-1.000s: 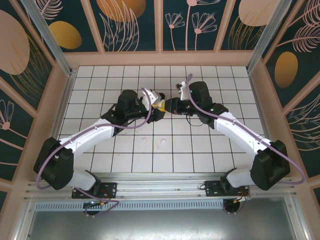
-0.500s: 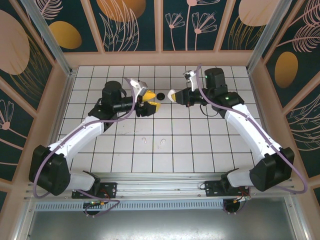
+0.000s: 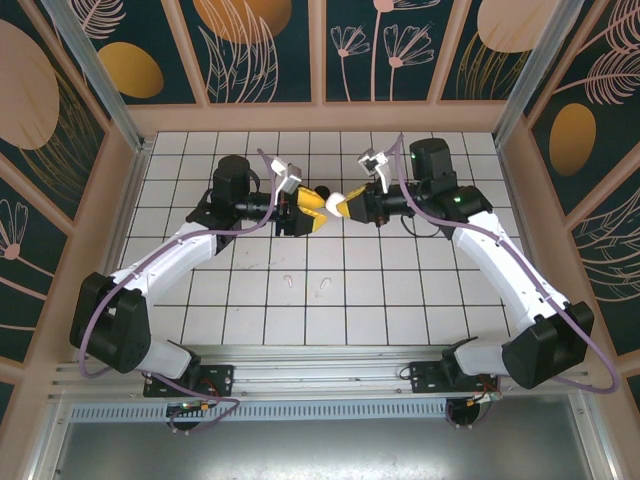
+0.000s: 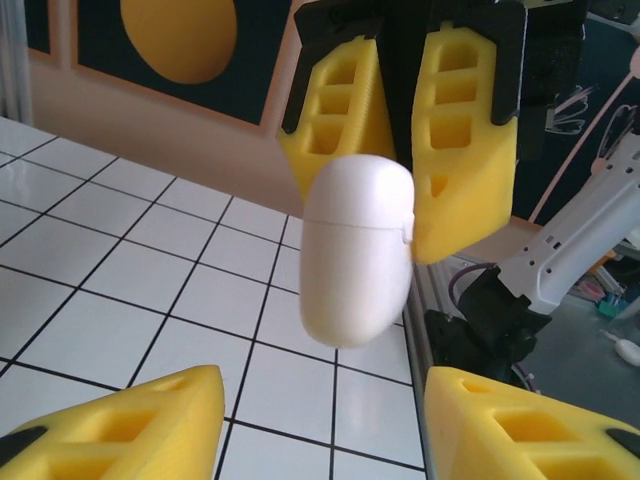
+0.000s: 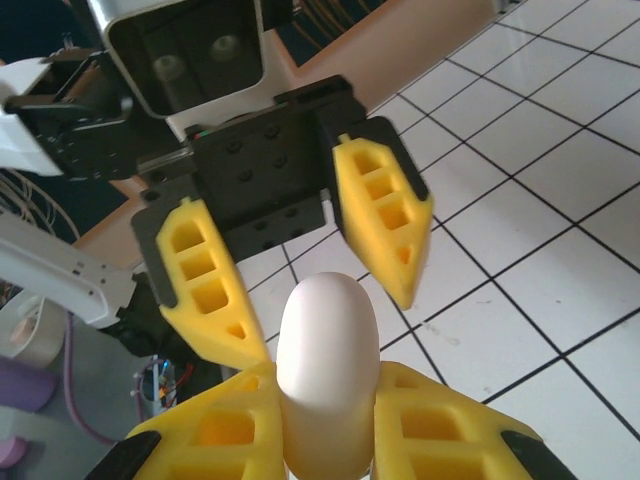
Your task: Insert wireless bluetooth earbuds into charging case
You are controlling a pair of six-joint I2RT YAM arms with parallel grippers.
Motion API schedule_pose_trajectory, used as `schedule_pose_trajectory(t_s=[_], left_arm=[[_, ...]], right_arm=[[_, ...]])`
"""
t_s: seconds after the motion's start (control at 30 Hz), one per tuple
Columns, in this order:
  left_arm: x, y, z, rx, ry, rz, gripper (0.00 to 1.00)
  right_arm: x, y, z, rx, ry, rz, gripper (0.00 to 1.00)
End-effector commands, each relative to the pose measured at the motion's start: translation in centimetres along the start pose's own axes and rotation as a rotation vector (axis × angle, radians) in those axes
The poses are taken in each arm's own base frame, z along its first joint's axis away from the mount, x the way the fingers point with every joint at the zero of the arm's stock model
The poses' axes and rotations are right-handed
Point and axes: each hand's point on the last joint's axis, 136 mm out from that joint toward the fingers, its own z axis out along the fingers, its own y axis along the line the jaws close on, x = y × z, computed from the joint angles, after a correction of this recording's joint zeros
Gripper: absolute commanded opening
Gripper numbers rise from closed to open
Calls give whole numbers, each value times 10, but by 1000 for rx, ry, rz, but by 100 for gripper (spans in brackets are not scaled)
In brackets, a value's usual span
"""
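Over white tiles (image 3: 400,300), right gripper (image 5: 325,425) clamps the charging case (image 5: 325,340); left gripper (image 4: 320,425) gapes wide.

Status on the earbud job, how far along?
Done: the white case is held above the tiles, with the right claw shut on it. In hand: the open left claw faces the case, not touching it. Left: the case looks closed; two white earbuds lie on the tiles, none inserted.

The white tiled floor (image 3: 400,300) lay evenly lit, boxed in by dark wall panels (image 3: 260,50) bearing pale flowers and gold ovals.
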Motion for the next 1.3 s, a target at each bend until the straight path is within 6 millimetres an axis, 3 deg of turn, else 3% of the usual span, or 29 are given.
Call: schedule_pose_trajectory(t_s=[0.0, 0.33, 0.63, 0.8, 0.97, 1.27], left_arm=[[-19, -13, 0, 66, -29, 89, 53], [-19, -25, 4, 142, -13, 115, 53], [-9, -27, 11, 177, 31, 91, 35], [-6, -27, 11, 172, 39, 84, 20], [-7, -25, 9, 132, 35, 84, 15], [-6, -27, 0, 46, -22, 114, 7]], right_arm=[[-8, 26, -5, -81, -15, -73, 4], [-4, 37, 2, -119, -4, -137, 6], [-4, 38, 2, -119, -3, -140, 6], [-6, 34, 2, -87, -9, -141, 10], [-14, 17, 1, 21, -46, -114, 28], [-14, -36, -5, 224, -87, 41, 33]])
